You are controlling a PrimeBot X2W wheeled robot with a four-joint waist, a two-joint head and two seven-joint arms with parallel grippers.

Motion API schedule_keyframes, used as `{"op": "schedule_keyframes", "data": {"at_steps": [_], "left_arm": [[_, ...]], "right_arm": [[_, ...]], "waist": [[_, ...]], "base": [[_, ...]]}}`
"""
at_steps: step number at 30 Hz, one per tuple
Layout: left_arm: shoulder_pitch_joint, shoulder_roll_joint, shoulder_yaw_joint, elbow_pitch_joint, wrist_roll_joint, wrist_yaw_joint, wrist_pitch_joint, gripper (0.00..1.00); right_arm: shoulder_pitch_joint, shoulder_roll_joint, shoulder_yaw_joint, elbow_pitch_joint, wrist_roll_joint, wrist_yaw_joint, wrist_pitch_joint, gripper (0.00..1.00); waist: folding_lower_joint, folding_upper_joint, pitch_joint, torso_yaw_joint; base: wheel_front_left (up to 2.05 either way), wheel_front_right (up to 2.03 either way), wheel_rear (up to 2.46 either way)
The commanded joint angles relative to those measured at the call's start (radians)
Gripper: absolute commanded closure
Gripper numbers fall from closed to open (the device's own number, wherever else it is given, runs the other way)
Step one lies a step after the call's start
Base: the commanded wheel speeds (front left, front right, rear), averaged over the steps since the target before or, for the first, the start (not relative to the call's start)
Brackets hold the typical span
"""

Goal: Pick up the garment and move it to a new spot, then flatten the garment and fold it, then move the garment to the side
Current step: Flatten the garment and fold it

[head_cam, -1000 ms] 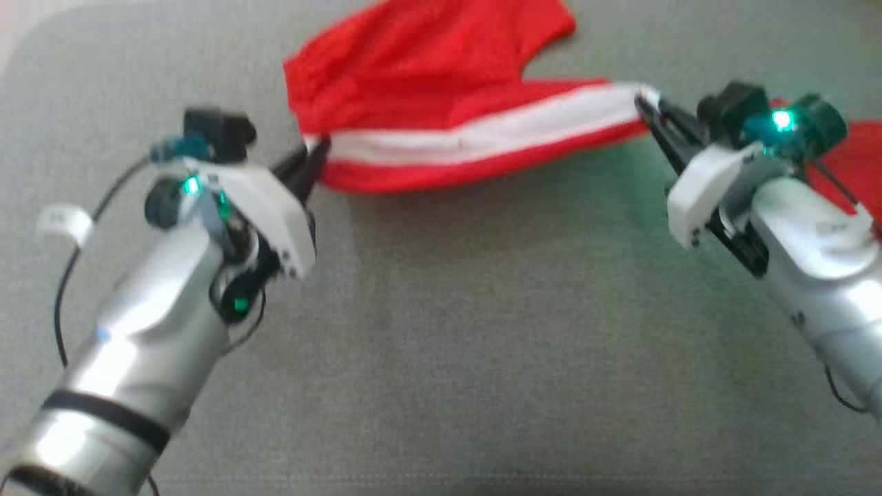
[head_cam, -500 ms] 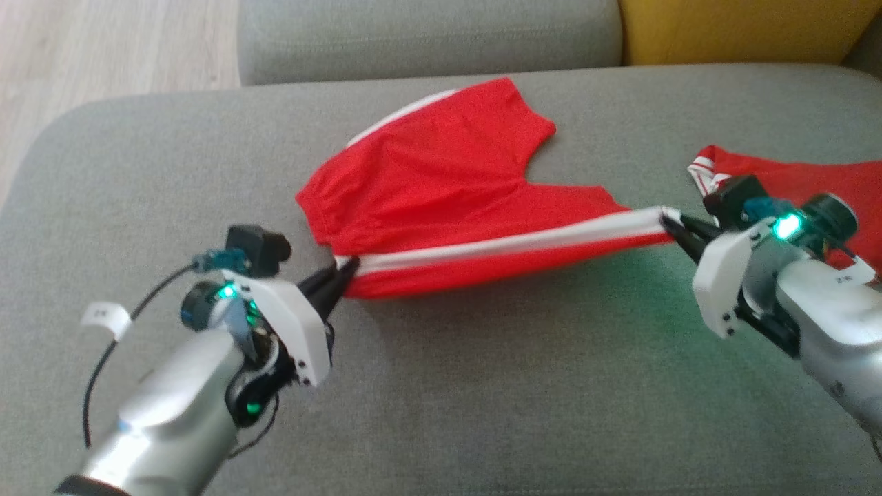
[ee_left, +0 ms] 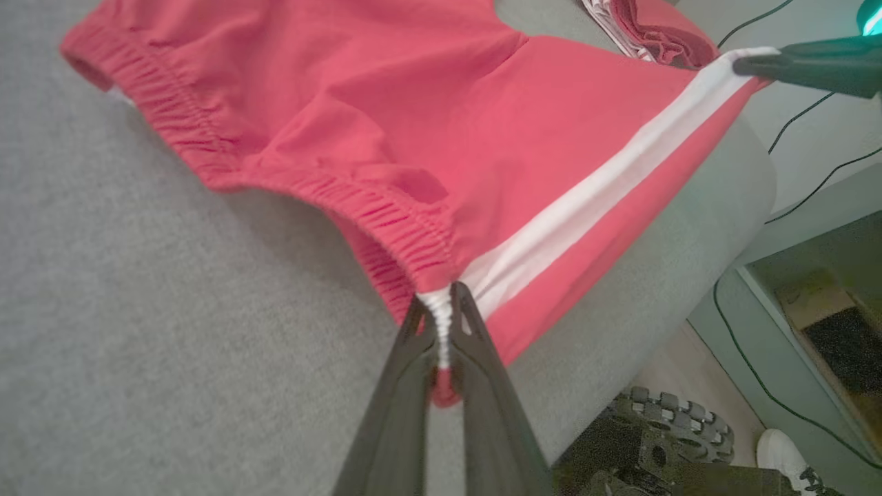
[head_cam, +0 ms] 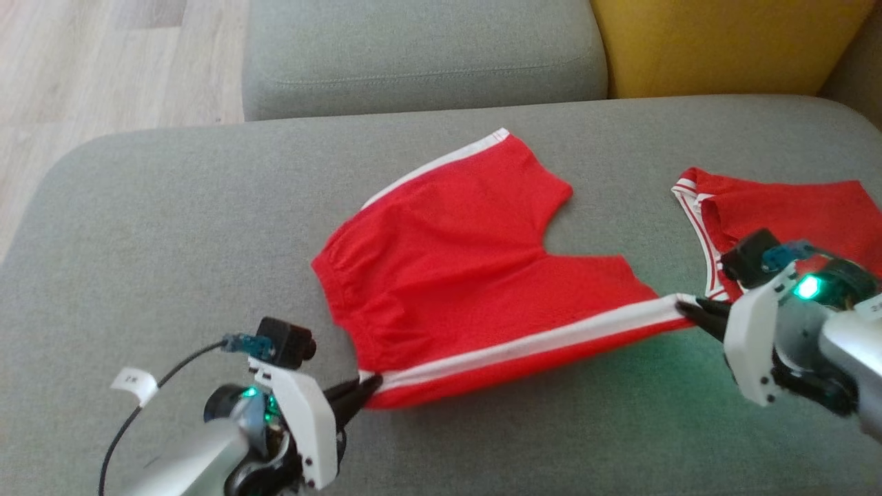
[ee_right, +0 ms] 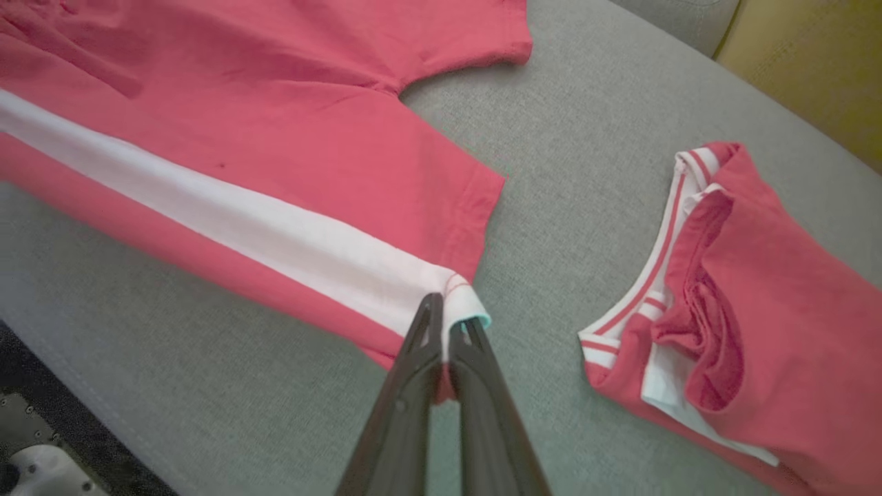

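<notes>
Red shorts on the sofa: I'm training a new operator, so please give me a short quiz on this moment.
1. True or false: the left gripper and the right gripper are both shut on the shorts.
2. Which part of the white stripe does the left gripper pinch? A. the waistband end; B. the leg-hem end; C. the middle.
3. Fill in: the other garment, lying on the sofa to the right of the shorts in the head view, is ____ with striped trim.

Key: 1 true. 2 A. 3 red.
</notes>
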Motion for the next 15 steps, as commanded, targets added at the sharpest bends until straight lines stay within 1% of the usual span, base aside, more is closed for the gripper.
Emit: {"op": "schedule_keyframes", "data": {"at_steps": [1, 5, 10, 15], "left_arm": [[-0.041, 0.045, 0.04, -0.037, -0.018, 0.001, 0.004, 1.0], [-0.011, 0.071, 0.032, -0.106, -0.072, -0.001, 0.054, 1.0], [0.017, 0.107, 0.019, -0.193, -0.136, -0.003, 0.122, 1.0], [0.033, 0.14, 0.006, -0.272, -0.165, -0.003, 0.165, 1.0]], "right_arm": [[0.011, -0.054, -0.012, -0.028, 0.021, 0.003, 0.025, 1.0], [0.038, -0.115, -0.011, -0.108, 0.066, 0.003, 0.119, 1.0], [0.063, -0.177, -0.011, -0.153, 0.126, 0.003, 0.241, 1.0], [0.053, -0.217, -0.011, -0.223, 0.164, 0.003, 0.308, 1.0]], "waist": [[0.0001, -0.0001, -0.004, 0.002], [0.0001, -0.0001, -0.016, 0.012], [0.0001, -0.0001, -0.027, 0.027], [0.0001, -0.0001, -0.027, 0.04]], "base": [[0.0, 0.0, 0.0], [0.0, 0.0, 0.0], [0.0, 0.0, 0.0], [0.0, 0.0, 0.0]]}}
